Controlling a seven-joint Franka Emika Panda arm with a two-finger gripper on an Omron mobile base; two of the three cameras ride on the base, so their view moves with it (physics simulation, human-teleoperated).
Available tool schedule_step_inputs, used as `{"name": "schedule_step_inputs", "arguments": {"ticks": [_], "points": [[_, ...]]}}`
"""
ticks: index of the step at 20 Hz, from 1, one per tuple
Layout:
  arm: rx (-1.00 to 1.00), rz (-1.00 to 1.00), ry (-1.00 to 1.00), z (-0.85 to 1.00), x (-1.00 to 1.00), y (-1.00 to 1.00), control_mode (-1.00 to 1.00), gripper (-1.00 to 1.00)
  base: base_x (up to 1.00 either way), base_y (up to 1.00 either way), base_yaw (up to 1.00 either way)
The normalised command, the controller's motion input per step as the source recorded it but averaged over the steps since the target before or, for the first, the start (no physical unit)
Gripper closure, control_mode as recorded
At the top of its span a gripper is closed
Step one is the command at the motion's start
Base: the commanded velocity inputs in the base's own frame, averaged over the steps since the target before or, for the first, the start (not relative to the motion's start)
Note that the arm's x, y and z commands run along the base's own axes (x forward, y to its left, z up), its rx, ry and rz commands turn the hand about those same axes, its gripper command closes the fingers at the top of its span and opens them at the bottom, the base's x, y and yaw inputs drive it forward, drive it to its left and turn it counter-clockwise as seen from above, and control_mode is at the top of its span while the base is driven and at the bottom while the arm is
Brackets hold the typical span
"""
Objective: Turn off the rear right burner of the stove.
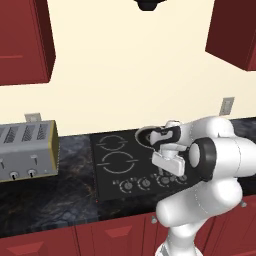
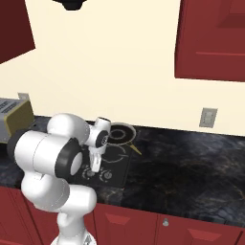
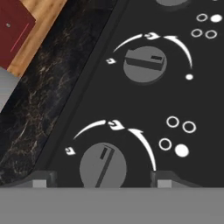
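Observation:
The stove [image 1: 103,176] is a black glass cooktop set in the dark counter. On its rear right burner [image 1: 144,135] [image 2: 120,133], a pan with a pale grey rim and a yellow handle shows partly behind my arm. A row of small grey knobs [image 1: 128,185] runs along the stove's front edge. My gripper [image 1: 168,174] [image 2: 95,168] points down over the right part of that row. In the hand view the gripper [image 3: 103,180] is open. Its fingertips [image 3: 43,180] stand either side of a round grey knob [image 3: 103,166], with gaps on both sides. A second knob [image 3: 144,64] lies farther up.
A silver-and-yellow toaster [image 1: 27,150] [image 2: 12,113] stands on the counter left of the stove. Dark marble counter [image 2: 191,162] stretches to the right. Red wall cabinets [image 1: 22,40] [image 2: 213,38] hang above, and an outlet [image 2: 208,117] sits on the wall.

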Motion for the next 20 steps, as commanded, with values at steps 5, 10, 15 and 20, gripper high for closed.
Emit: {"name": "schedule_step_inputs", "arguments": {"ticks": [5, 10, 15, 20], "points": [[-0.01, -0.02, 0.0, -0.18, -0.28, 0.19, -1.0, -1.0, 0.0, 0.0, 0.0], [-0.05, -0.04, -0.01, -0.12, -0.19, 0.08, -1.0, -1.0, 0.0, 0.0, 0.0], [-0.06, -0.04, -0.02, -0.1, -0.23, 0.0, -1.0, -1.0, 0.0, 0.0, 0.0], [0.0, -0.05, -0.01, -0.03, -0.19, 0.0, -1.0, -1.0, 0.0, 0.0, 0.0]]}}
